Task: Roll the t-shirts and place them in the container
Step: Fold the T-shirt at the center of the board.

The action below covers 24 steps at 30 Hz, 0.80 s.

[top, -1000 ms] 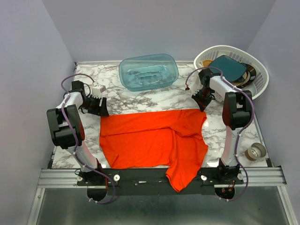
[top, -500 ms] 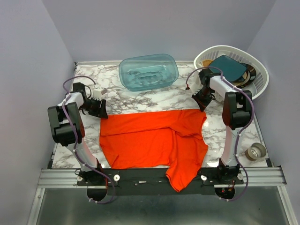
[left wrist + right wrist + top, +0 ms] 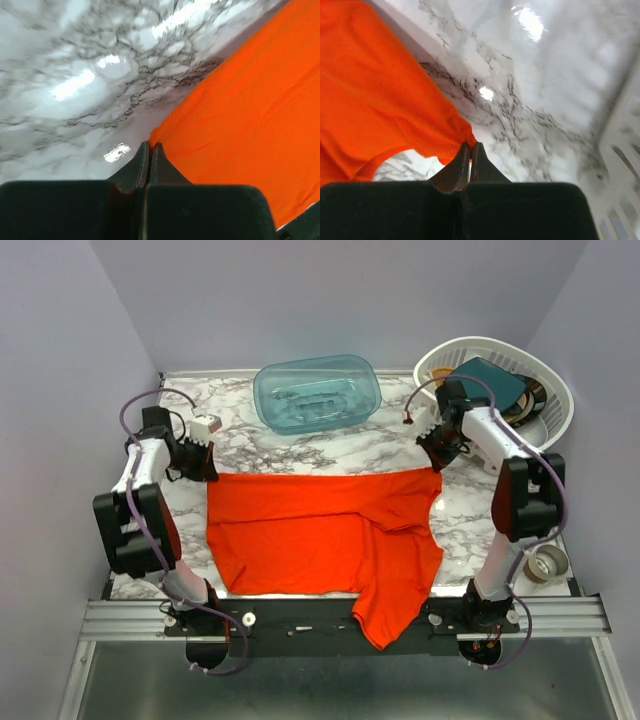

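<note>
A plain red-orange t-shirt [image 3: 320, 530] lies spread on the marble table [image 3: 330, 450], one part hanging over the near edge. My left gripper [image 3: 208, 474] is shut on the t-shirt's far left corner; in the left wrist view the gripper [image 3: 150, 145] pinches the cloth corner [image 3: 240, 110] at its tips. My right gripper [image 3: 437, 466] is shut on the far right corner. In the right wrist view this gripper [image 3: 470, 145] holds the stitched hem, and the t-shirt [image 3: 380, 95] hangs away to the left, lifted off the marble.
A teal plastic tub [image 3: 317, 392] stands at the back middle. A white basket [image 3: 553, 390] holding a dark teal item sits at the back right, its rim [image 3: 625, 145] close to my right gripper. A tape roll [image 3: 545, 563] lies at the near right.
My left gripper has closed on the t-shirt's far left corner. Both arms have moved up, and the shirt's far corners are lifted with them.
</note>
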Tool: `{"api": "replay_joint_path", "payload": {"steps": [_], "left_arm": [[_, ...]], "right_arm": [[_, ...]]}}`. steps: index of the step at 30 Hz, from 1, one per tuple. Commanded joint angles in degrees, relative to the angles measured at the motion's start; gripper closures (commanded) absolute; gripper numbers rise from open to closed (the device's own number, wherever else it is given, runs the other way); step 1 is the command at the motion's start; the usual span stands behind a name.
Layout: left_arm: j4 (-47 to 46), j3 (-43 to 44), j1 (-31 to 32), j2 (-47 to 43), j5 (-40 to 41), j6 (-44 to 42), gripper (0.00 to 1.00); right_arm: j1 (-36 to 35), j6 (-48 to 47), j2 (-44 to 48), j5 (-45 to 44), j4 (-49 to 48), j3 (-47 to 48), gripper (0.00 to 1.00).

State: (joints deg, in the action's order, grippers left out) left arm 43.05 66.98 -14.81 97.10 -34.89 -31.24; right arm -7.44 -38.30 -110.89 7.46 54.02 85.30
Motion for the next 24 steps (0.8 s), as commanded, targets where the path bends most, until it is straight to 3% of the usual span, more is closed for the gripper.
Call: {"api": "replay_joint_path", "payload": {"steps": [1,12,24], "left_arm": [[0.0,2.0,-1.1,-16.0,-1.7,-1.4,1.00],[-0.3,-2.3,-1.5,-41.1,-0.3,-3.1,1.00],[-0.5,1.7,0.7,-59.6,3.5,4.2,1.00]], "right_arm": [[-0.2,3.4,16.6,1.6,-4.3,-2.1,1.00],[-0.1,4.3,45.7,-0.2,-7.6,-11.7,1.00],[-0.1,5.8,64.8,0.1,1.4,-0.9,1.00]]}}
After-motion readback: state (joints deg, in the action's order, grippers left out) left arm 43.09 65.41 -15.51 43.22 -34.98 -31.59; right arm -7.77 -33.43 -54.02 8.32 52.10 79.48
